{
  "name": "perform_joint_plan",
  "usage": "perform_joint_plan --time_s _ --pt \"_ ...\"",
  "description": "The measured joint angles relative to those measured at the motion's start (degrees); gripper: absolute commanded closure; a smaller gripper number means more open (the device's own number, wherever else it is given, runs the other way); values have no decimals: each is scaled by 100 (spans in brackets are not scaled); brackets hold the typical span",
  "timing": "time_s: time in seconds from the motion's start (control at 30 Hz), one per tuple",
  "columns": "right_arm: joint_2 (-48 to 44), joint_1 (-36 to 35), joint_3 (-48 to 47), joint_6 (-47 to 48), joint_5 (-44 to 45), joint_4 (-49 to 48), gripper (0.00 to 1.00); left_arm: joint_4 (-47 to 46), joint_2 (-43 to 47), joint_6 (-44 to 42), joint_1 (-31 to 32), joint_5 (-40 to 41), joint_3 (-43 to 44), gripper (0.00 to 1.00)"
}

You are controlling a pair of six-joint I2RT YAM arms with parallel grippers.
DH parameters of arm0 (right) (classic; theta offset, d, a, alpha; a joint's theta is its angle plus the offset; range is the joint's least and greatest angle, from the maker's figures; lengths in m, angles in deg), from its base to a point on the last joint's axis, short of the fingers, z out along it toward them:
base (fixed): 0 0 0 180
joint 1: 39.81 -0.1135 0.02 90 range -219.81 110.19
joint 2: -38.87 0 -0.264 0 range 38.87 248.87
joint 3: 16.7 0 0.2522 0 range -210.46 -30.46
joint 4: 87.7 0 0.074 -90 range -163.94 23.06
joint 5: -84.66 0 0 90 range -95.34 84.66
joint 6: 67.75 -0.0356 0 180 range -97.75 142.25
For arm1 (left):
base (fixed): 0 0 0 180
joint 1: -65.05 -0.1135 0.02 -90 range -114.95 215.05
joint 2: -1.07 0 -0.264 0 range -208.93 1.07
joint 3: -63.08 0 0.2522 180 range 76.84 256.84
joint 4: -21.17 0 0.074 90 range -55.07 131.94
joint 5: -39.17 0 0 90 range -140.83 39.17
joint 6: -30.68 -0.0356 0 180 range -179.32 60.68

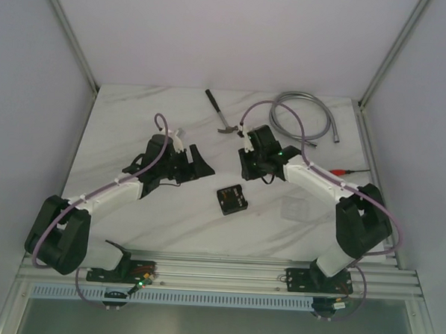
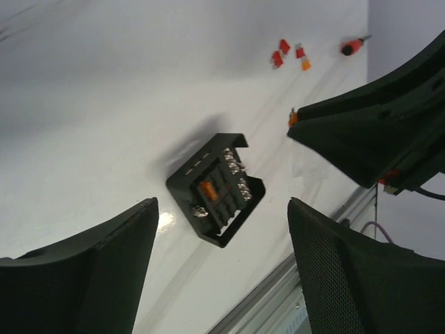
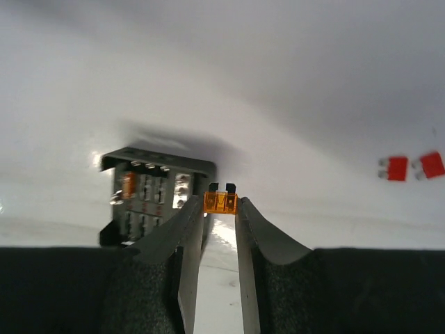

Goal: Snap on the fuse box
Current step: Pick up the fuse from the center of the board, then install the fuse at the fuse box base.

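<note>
The black fuse box (image 1: 231,199) lies open side up on the table between the arms, with one orange fuse seated in its slots. It also shows in the left wrist view (image 2: 217,189) and the right wrist view (image 3: 149,195). My right gripper (image 1: 247,167) (image 3: 220,207) is shut on a small orange fuse (image 3: 220,202), held above the table just beside the box. My left gripper (image 1: 195,164) (image 2: 222,216) is open and empty, hovering to the left of the box. The faint clear cover (image 1: 295,210) lies right of the box.
Several loose red and orange fuses (image 2: 288,54) (image 3: 414,167) lie on the table beyond the box. A red-handled screwdriver (image 1: 342,171) lies at the right edge, a hammer (image 1: 220,114) and a coiled metal hose (image 1: 300,115) at the back. The aluminium rail (image 1: 217,271) runs along the near edge.
</note>
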State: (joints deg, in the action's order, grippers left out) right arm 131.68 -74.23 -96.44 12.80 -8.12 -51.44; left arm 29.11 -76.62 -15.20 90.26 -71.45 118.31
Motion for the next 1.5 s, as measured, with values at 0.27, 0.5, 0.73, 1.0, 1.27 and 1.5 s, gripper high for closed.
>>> perform_joint_plan --time_s 0.27,0.5,0.73,1.0,1.27,1.5 --pt "-446 -337 4 588 -822 -533 75 -299 -68 170 42 -444 48 35" --pt "-688 -592 20 957 -1390 -997 75 -564 -114 378 155 -671 48 44" --pt "-688 -728 79 1163 -1635 -1165 75 -704 -101 629 195 -632 37 50" --pt "-688 -745 168 1211 -1692 -1333 75 -822 411 1023 197 -186 -264 51" --pt "-684 -800 205 1231 -1781 -1447 75 -876 704 1244 197 76 -407 54" --pt "-684 -848 284 1233 -1910 -1576 76 -1165 588 1357 275 2 -404 62"
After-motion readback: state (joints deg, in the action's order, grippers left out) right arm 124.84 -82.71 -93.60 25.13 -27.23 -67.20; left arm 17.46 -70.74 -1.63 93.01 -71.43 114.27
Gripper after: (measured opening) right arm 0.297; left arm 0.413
